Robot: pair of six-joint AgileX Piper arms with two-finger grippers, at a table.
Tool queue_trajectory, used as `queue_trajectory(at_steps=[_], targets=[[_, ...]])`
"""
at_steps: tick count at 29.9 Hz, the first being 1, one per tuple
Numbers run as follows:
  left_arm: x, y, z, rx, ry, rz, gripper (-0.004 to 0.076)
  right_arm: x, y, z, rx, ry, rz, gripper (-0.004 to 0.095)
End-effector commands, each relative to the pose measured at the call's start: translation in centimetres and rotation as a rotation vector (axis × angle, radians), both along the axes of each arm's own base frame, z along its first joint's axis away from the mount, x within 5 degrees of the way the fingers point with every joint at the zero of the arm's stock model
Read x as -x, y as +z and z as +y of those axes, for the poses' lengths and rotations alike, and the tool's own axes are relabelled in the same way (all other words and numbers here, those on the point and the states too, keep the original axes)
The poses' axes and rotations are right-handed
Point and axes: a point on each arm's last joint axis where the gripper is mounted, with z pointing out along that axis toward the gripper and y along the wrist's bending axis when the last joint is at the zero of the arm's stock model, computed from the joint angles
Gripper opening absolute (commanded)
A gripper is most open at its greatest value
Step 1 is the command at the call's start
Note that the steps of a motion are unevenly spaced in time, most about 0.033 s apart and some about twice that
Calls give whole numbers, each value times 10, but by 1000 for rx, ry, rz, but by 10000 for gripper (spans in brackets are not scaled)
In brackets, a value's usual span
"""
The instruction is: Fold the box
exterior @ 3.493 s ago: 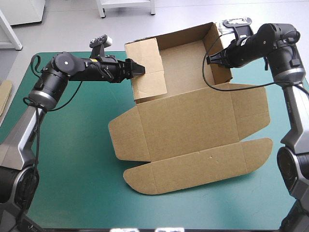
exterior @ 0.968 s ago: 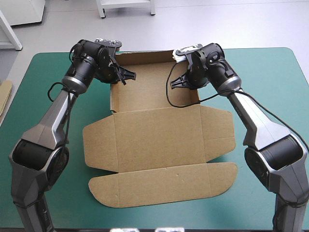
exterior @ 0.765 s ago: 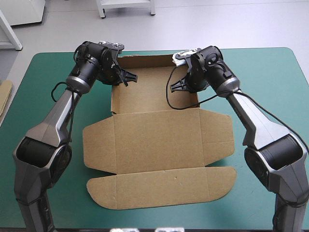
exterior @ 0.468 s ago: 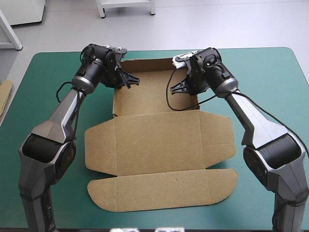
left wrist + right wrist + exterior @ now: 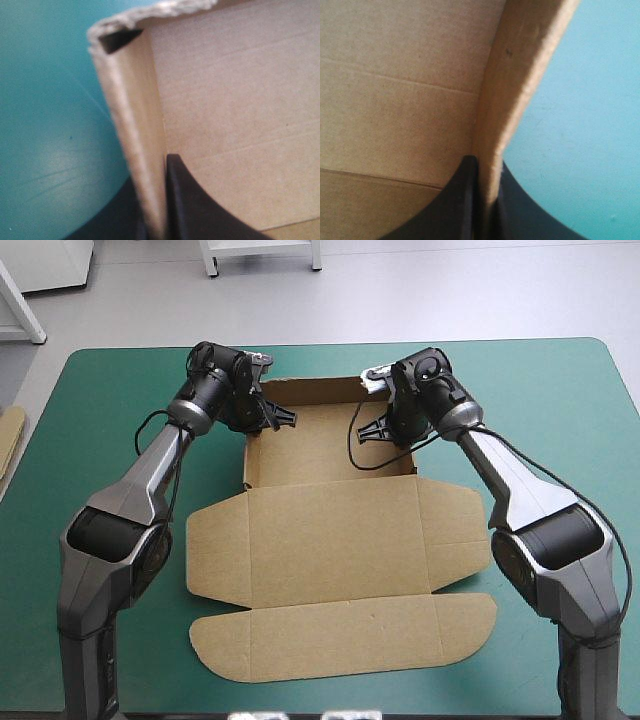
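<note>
Teal-green cover (image 5: pixel 120 470) lies over the whole table, and the brown box (image 5: pixel 330 540) sits on it around the middle, its far part close to the table's far edge. At the left gripper (image 5: pixel 152 169) the two black fingers are all but closed, pinching an upright wall of the box. One finger lies on the inner brown face, the other on the outer side, where the cover shows. That wall runs away from the fingers to a corner, where its doubled top edge leaves a small dark gap. At the right gripper (image 5: pixel 486 162) the fingers are likewise nearly together with a raised wall clamped between them, board on the inner side and cover on the outer. From above, the two grippers face each other across the box's far part, the left one at its left wall near the far corner, the right one by its right side. That far part stands as an open tray with back and side walls up. From the tray's near edge the lid lies flat on the cover, with a short flap at each side and a long flap with rounded ends at its near edge. Well apart from the box, at the table's left edge, an edge of more board (image 5: pixel 10 440) shows.
</note>
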Motion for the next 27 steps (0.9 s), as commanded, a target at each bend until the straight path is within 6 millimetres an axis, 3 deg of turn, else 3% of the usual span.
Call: queue_trajectory(at_steps=[1, 11, 27], targets=[[18, 25, -17, 161, -78, 44, -8, 14, 24, 17, -131, 71, -3, 0], [5, 15, 4, 173, -37, 68, -8, 0, 1, 9, -104, 54, 39, 0], [2, 10, 7, 171, -57, 74, 2, -9, 7, 2, -72, 122, -48, 2]])
